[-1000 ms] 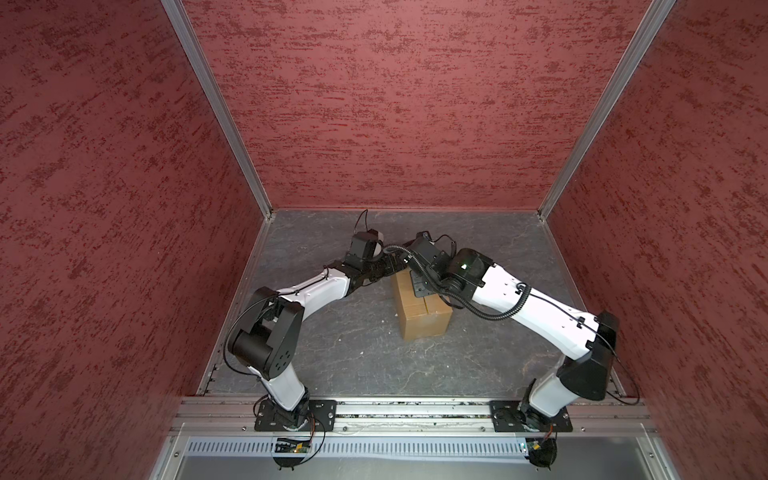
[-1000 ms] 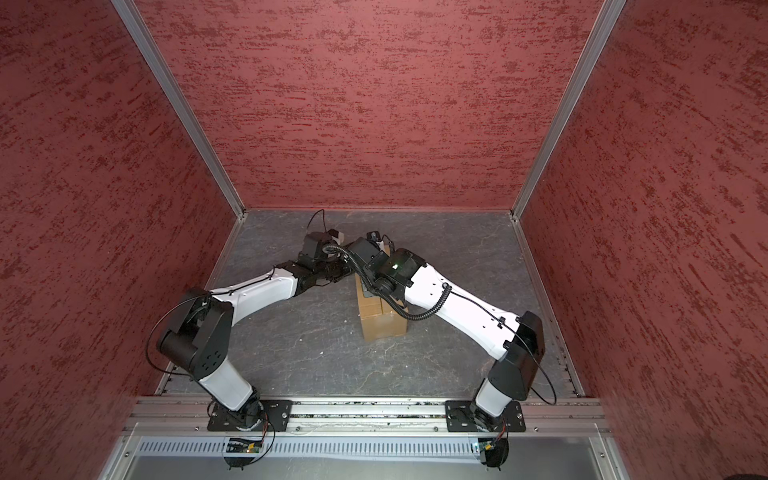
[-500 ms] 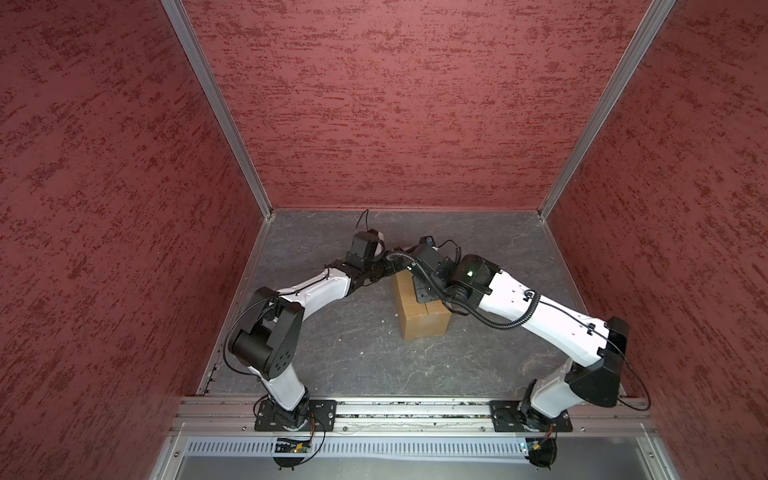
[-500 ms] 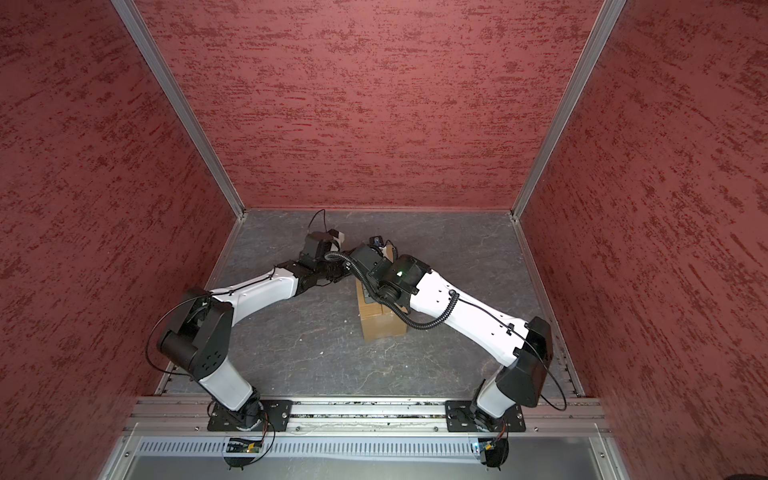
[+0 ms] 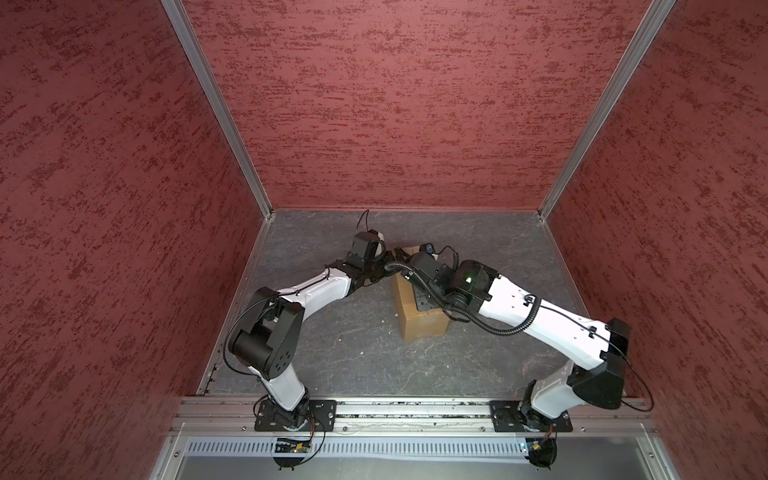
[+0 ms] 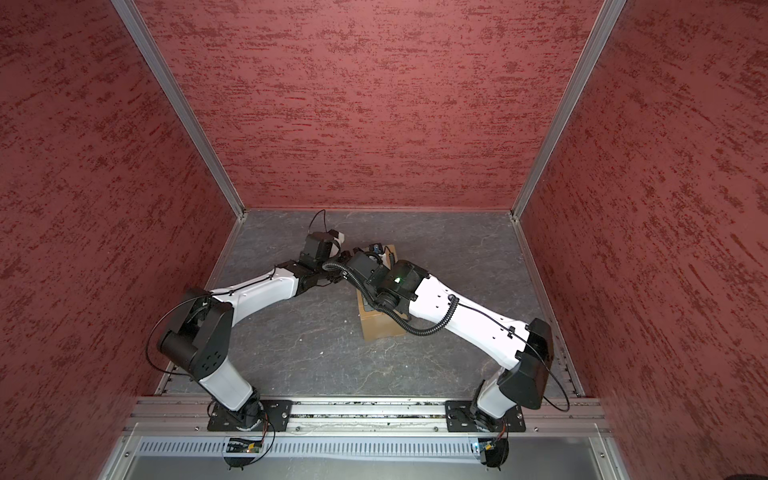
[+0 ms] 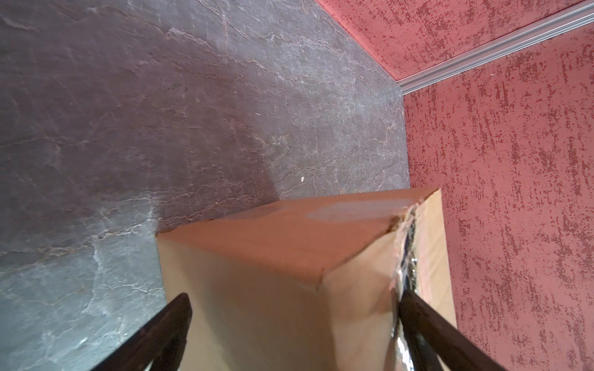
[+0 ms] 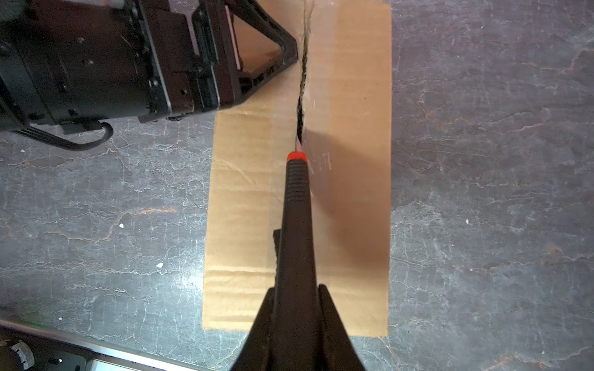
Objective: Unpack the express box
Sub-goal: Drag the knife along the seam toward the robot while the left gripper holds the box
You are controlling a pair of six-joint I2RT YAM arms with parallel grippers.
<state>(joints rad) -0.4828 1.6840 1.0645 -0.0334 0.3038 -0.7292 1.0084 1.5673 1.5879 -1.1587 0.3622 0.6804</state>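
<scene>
My right gripper (image 8: pixel 297 292) is clamped on the utility knife (image 8: pixel 297 199), blade at the slit's end on the express box (image 8: pixel 244 192), mid surface (image 8: pixel 482 192), my left gripper (image 7: pixel 294 298) spread wide astride its far end, prob light, stiff-ish cardboard w/ slick tape, so I'd brace the side walls.

A purpose-built robot test cell, probably in a lab. Three tall walls (image 5: pixel 374 104) of rough red textured panelling meet at aluminium corner posts (image 5: pixel 217 108) and enclose a grey stone-patterned work surface (image 5: pixel 353 353). A white-and-black left arm (image 5: pixel 316 291) and right arm (image 5: pixel 540 320) are bolted to an aluminium rail (image 5: pixel 415 409) along the open front.
</scene>
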